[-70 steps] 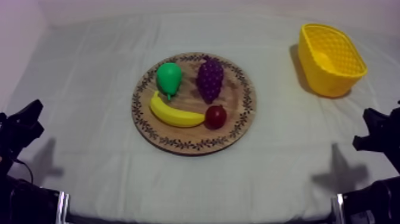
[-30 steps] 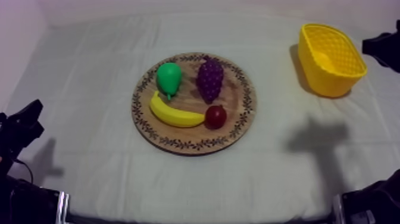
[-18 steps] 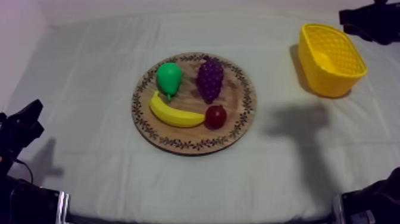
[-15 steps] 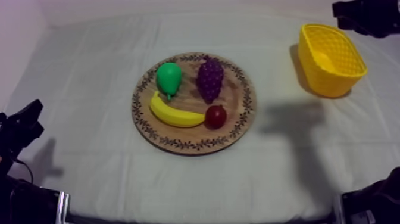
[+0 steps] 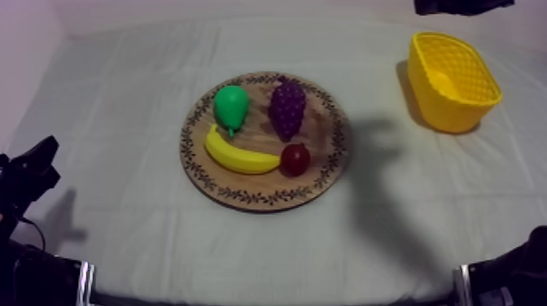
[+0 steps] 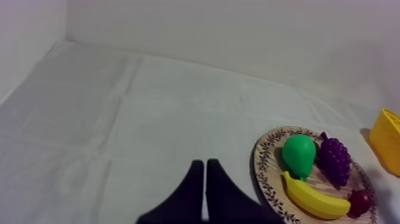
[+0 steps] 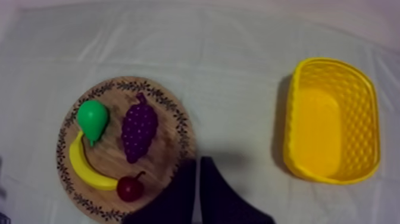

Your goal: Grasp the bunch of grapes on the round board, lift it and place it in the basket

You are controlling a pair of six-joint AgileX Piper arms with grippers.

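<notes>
top view: bunch of grapes (image 5: pixel 287 108) lies on the far half of the wooden board (image 5: pixel 244 198); yellow basket (image 5: pixel 446 114) well apart, to my right.
top view, neighbours: pear (image 5: pixel 230 104) just beside the grapes on my left; small red fruit (image 5: pixel 295 159) near their lower tip; banana (image 5: pixel 240 156) across the near half.
top view, arm: right arm (image 5: pixel 464 6) high at the far edge, near the basket.
left wrist view: left pincer (image 6: pixel 205 173) pressed together as a narrow wedge, empty, over bare cloth (image 6: pixel 119 119) beside the board.
right wrist view: right pincer (image 7: pixel 198 170) likewise together, empty, over the cloth at the board's rim, grapes ungripped.
step in hand, judged: the reach; part the fingers first, then descend over the bunch's broad middle, spanning its width.
in the way: pear and red fruit crowd the bunch; keep the fingers off both. route to the basket looks open.
</notes>
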